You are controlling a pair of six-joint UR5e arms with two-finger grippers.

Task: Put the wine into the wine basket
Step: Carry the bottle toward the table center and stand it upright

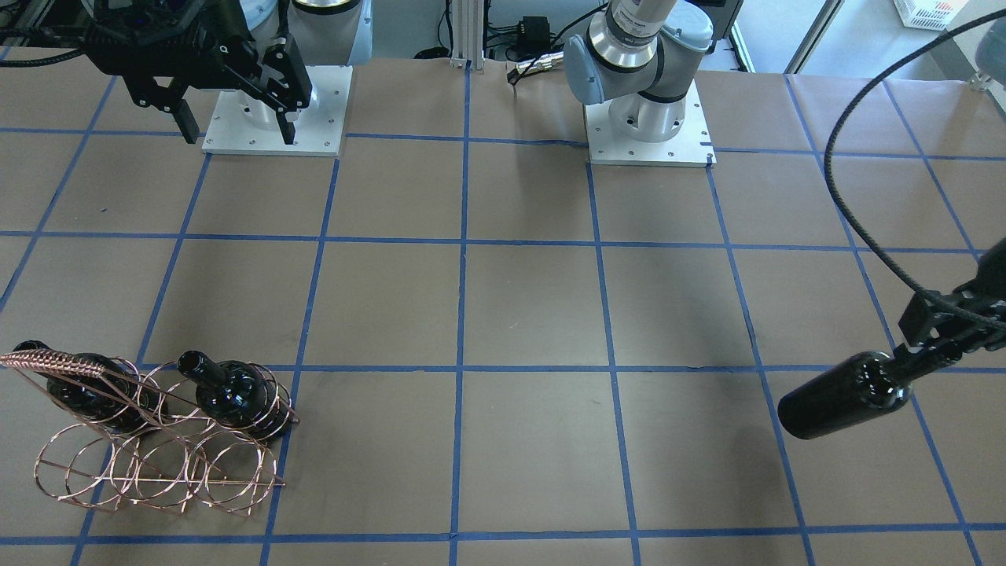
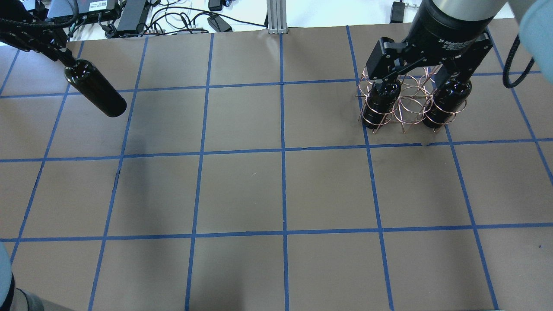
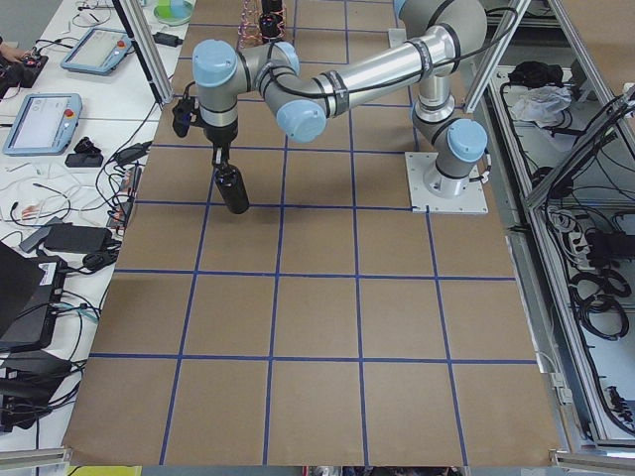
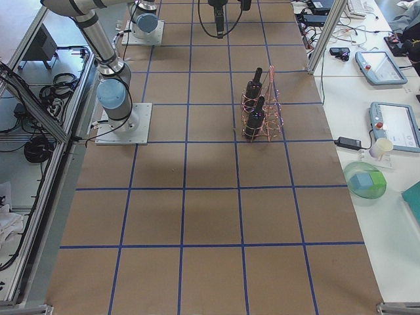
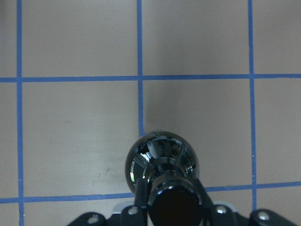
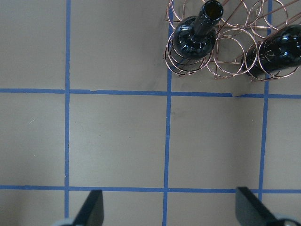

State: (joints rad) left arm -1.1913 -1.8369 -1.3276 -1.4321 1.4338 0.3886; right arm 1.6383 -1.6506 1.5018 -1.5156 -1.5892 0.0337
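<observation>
My left gripper (image 2: 65, 60) is shut on the neck of a glossy near-black wine bottle (image 2: 95, 88) and holds it in the air, base down and tilted, over the table's far left part. The bottle (image 1: 845, 395) also shows in the front view, and in the left wrist view (image 5: 162, 162) it hangs below the gripper (image 5: 174, 209). The copper wire wine basket (image 2: 410, 93) stands at the far right and holds two identical bottles (image 2: 380, 101) (image 2: 447, 101) in its end rings. My right gripper (image 2: 417, 80) is open and empty, high above the basket (image 6: 225, 74).
Brown paper with a blue tape grid covers the table. The two arm bases (image 1: 648, 118) (image 1: 275, 118) stand on white plates at the robot's edge. A black cable (image 1: 857, 228) loops above the left arm. The basket's middle rings (image 1: 149, 472) hold nothing.
</observation>
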